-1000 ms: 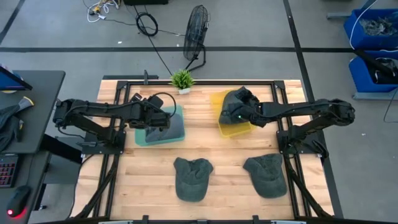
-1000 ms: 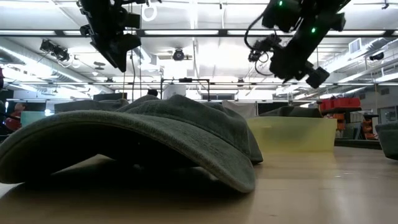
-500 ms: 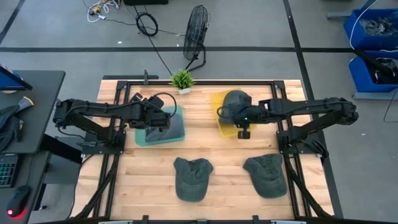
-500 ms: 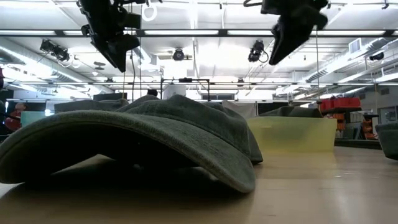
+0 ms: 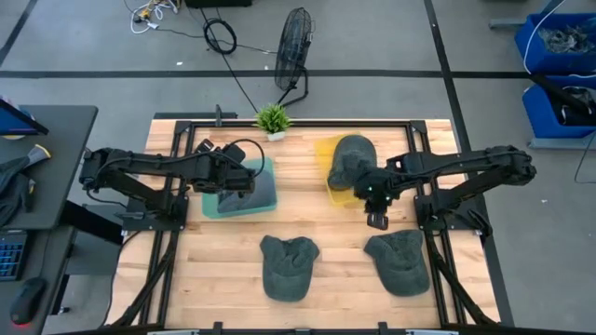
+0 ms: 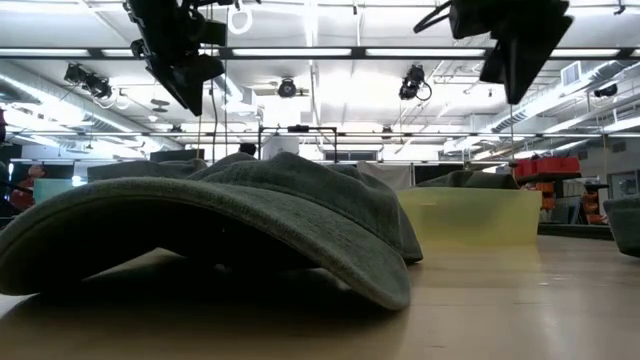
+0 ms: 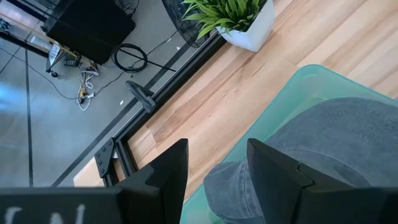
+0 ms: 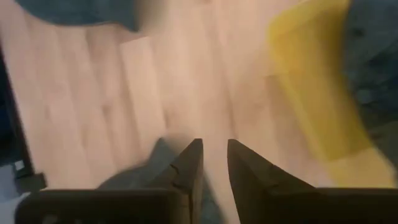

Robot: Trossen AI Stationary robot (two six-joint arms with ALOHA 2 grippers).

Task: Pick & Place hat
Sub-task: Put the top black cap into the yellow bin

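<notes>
Two-arm hat sorting on a wooden counter (image 5: 317, 233), with the potted plant (image 5: 273, 118) at the far edge as landmark. Just right of the plant sits the yellow bin (image 5: 337, 186), a grey hat (image 5: 352, 154) draped over its far rim — placed, by the look of it. The right gripper (image 5: 374, 210) hangs past the bin's near corner, away from the plant, its fingers released with a narrow gap and nothing between them; the right-hand loose hat (image 5: 399, 261) lies flat at the near edge. A second loose hat (image 5: 288, 266) lies beside that one, nearer the counter's middle, its brim filling the low view. Just left of the plant, the left gripper (image 5: 238, 177) hovers over the teal bin (image 5: 264, 167), which holds another grey hat (image 7: 336, 149); its fingers stand apart and empty — parked, apparently, so the bin stays clear of the working arm.
</notes>
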